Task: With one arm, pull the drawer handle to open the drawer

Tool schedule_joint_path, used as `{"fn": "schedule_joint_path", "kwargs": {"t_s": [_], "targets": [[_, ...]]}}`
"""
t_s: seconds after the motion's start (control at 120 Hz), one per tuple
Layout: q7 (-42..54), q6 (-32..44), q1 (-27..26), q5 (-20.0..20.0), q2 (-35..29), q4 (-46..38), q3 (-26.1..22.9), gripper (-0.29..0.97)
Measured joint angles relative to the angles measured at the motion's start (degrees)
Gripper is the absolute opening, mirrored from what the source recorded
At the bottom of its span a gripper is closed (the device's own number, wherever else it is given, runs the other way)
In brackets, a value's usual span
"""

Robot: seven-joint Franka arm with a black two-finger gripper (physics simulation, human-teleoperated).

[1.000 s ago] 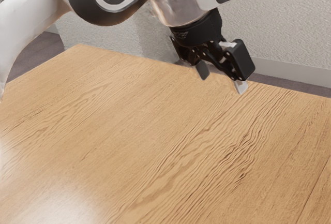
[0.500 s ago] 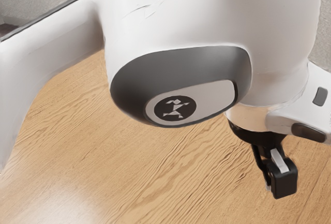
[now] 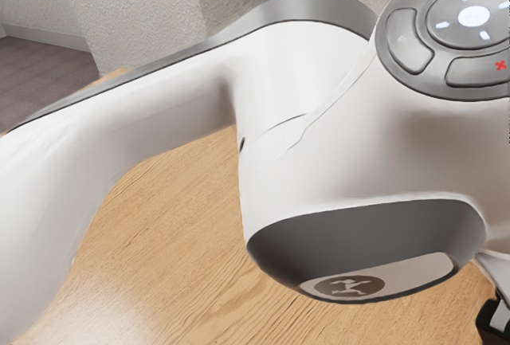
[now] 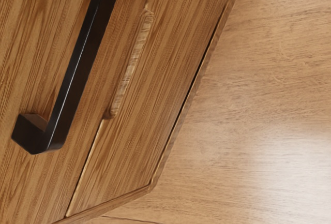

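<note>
- The black drawer handle point(image 4: 75, 63) is a straight bar with a bent end. It is mounted on the wooden drawer front point(image 4: 31, 32), close under the hand.
- A paler wooden strip point(image 4: 129, 63) runs beside the drawer front, and past it is the cabinet edge point(image 4: 192, 84).
- Past that edge lies the glossy wooden table top point(image 4: 269, 110).
- The white arm point(image 3: 263, 146) spans the exterior view. A black part of the gripper point(image 3: 496, 327) shows at its lower right corner, and I cannot tell whether it is open or closed.
</note>
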Motion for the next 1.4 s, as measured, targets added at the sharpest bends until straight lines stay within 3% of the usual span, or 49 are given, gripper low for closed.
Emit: {"fn": "schedule_joint_path", "kwargs": {"t_s": [0.367, 0.8, 1.4], "targets": [[13.39, 12.94, -4.01, 2.89, 4.67, 0.12, 0.01, 0.66], [21.93, 13.43, -7.23, 8.21, 9.92, 3.91, -0.01, 0.66], [26.96, 16.61, -6.62, 8.33, 13.09, 3.47, 4.65, 0.70]]}}
